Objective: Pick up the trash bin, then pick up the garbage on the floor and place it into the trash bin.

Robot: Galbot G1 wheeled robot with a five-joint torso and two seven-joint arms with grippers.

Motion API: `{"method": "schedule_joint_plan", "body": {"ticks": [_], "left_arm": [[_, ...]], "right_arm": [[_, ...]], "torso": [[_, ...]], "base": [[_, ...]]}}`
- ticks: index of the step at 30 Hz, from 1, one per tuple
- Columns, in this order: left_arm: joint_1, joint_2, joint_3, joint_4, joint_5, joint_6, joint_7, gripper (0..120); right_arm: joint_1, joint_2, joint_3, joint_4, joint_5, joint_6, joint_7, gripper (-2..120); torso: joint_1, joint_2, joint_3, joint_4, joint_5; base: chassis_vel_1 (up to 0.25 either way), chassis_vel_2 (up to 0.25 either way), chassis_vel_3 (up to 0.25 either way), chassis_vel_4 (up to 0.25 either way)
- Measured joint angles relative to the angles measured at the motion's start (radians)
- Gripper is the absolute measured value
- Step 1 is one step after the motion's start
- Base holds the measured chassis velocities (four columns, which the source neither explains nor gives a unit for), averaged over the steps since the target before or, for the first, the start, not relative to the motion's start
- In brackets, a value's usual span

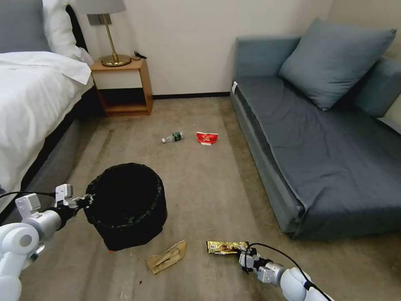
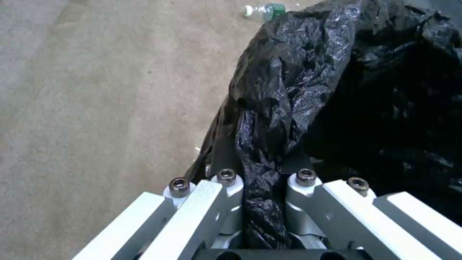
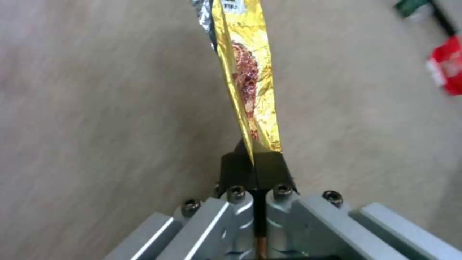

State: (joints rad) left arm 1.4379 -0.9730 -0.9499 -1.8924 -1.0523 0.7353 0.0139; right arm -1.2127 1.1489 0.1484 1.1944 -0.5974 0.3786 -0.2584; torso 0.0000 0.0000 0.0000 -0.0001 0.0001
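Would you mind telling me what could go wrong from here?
The right hand pinches only the end of the gold wrapper, so it might slip out. The left hand grips the trash bin by its rim and bag liner; the liner may tear or slide.

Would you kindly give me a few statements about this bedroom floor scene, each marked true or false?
1. The left gripper is shut on the bin liner at its rim. True.
2. The right gripper is open above the paper bag. False: it is shut on the gold wrapper.
3. The bottle lies beside the red packet on the carpet. True.
4. The paper bag is inside the bin. False: it lies on the floor by the bin.
5. The red packet is on the sofa. False: it is on the floor.
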Motion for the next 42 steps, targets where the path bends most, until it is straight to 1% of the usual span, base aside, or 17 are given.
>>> {"method": "schedule_joint_plan", "body": {"ticks": [7, 8, 12, 13, 16, 17, 20, 21, 23, 24, 28, 31, 33, 35, 37, 39, 42], "left_arm": [[-0.004, 0.0, 0.006, 0.0, -0.001, 0.0, 0.001, 7], [-0.004, 0.0, 0.006, 0.0, -0.001, 0.0, 0.001, 7], [-0.005, -0.002, 0.011, -0.001, -0.001, 0.0, 0.001, 7], [-0.005, -0.002, 0.011, -0.001, -0.001, 0.0, 0.001, 7], [-0.003, -0.004, 0.013, -0.003, -0.001, 0.0, 0.001, 7], [-0.003, -0.004, 0.013, -0.003, -0.001, 0.0, 0.001, 7], [-0.003, -0.008, 0.017, -0.003, 0.0, 0.0, 0.001, 7], [-0.003, -0.008, 0.017, -0.003, 0.0, 0.0, 0.001, 7], [-0.005, -0.014, 0.018, -0.003, 0.003, 0.0, -0.001, 7], [-0.005, -0.014, 0.018, -0.003, 0.003, 0.0, -0.001, 7], [-0.003, -0.022, 0.021, -0.009, 0.011, 0.0, -0.003, 7], [-0.002, -0.026, 0.021, -0.013, 0.016, 0.0, -0.004, 7], [-0.002, -0.038, 0.02, -0.021, 0.021, 0.0, -0.006, 7], [-0.002, -0.039, 0.019, -0.023, 0.022, 0.0, -0.006, 7], [0.005, -0.043, 0.018, -0.028, 0.029, 0.0, -0.007, 7], [0.006, -0.044, 0.018, -0.029, 0.03, 0.0, -0.007, 7], [0.008, -0.045, 0.015, -0.03, 0.033, 0.0, -0.007, 7]], "right_arm": [[-0.033, -0.069, 0.006, 0.196, 0.243, -0.016, -0.026, 0], [-0.033, -0.069, 0.006, 0.196, 0.243, -0.016, -0.026, 0], [-0.046, -0.112, 0.008, 0.354, 0.481, -0.068, -0.051, 0], [-0.046, -0.112, 0.008, 0.354, 0.481, -0.068, -0.051, 0], [-0.032, -0.141, -0.005, 0.455, 0.661, -0.106, -0.08, 0], [-0.032, -0.141, -0.005, 0.455, 0.661, -0.106, -0.08, 0], [0.013, -0.158, -0.039, 0.556, 0.84, -0.157, -0.116, 0], [0.013, -0.158, -0.039, 0.556, 0.84, -0.157, -0.116, 0], [0.055, -0.164, -0.08, 0.612, 0.937, -0.189, -0.121, 0], [0.055, -0.164, -0.08, 0.612, 0.937, -0.189, -0.121, 0], [0.18, -0.196, -0.217, 0.694, 1.101, -0.252, -0.127, 0], [0.227, -0.198, -0.268, 0.701, 1.131, -0.264, -0.126, 0], [0.305, -0.181, -0.351, 0.7, 1.161, -0.277, -0.111, 0], [0.323, -0.173, -0.367, 0.696, 1.163, -0.28, -0.105, 0], [0.4, -0.13, -0.427, 0.667, 1.173, -0.286, -0.07, 0], [0.413, -0.122, -0.437, 0.66, 1.175, -0.288, -0.064, 0], [0.488, -0.074, -0.492, 0.619, 1.185, -0.295, -0.025, 0]], "torso": [[0.0, 0.0, 0.0, 0.0, -0.0002], [0.0, 0.0, 0.0, 0.0, -0.0002], [0.0, 0.0, 0.0, 0.0, -0.0001], [0.0, 0.0, 0.0, 0.0, -0.0001], [0.0, 0.0, 0.0, 0.0, -0.0001], [0.0, 0.0, 0.0, 0.0, -0.0001], [0.0, 0.0, 0.0, -0.0001, -0.0002], [0.0, 0.0, 0.0, -0.0001, -0.0002], [0.0, 0.0, 0.0, 0.0001, -0.0001], [0.0, 0.0, 0.0, 0.0001, -0.0001], [0.0, 0.0, 0.0, 0.0001, -0.0002], [0.0, 0.0, 0.0, 0.0001, -0.0001], [0.0, 0.0, 0.0, 0.0001, -0.0003], [0.0, 0.0, 0.0, 0.0001, -0.0002], [0.0, 0.0, 0.0, 0.0001, -0.0003], [0.0, 0.0, 0.0, 0.0001, -0.0003], [0.0, 0.0, 0.0, 0.0002, -0.0003]], "base": [[0.0, 0.0, 0.0, 0.0], [0.0, 0.0, 0.0, 0.0], [0.0, 0.0, 0.0, 0.0], [0.0, 0.0, 0.0, 0.0], [0.0, 0.0, 0.0, 0.0], [0.0, 0.0, 0.0, 0.0], [0.0, 0.0, 0.0, 0.0], [0.0, 0.0, 0.0, 0.0], [0.0, 0.0, 0.0, 0.0], [0.0, 0.0, 0.0, 0.0], [0.0, 0.0, 0.0, 0.0], [0.0, 0.0, 0.0, 0.0], [0.0, 0.0, 0.0, 0.0], [0.0, 0.0, 0.0, 0.0], [0.0, 0.0, 0.0, 0.0], [0.0, 0.0, 0.0, 0.0], [0.0, 0.0, 0.0, 0.0]]}}
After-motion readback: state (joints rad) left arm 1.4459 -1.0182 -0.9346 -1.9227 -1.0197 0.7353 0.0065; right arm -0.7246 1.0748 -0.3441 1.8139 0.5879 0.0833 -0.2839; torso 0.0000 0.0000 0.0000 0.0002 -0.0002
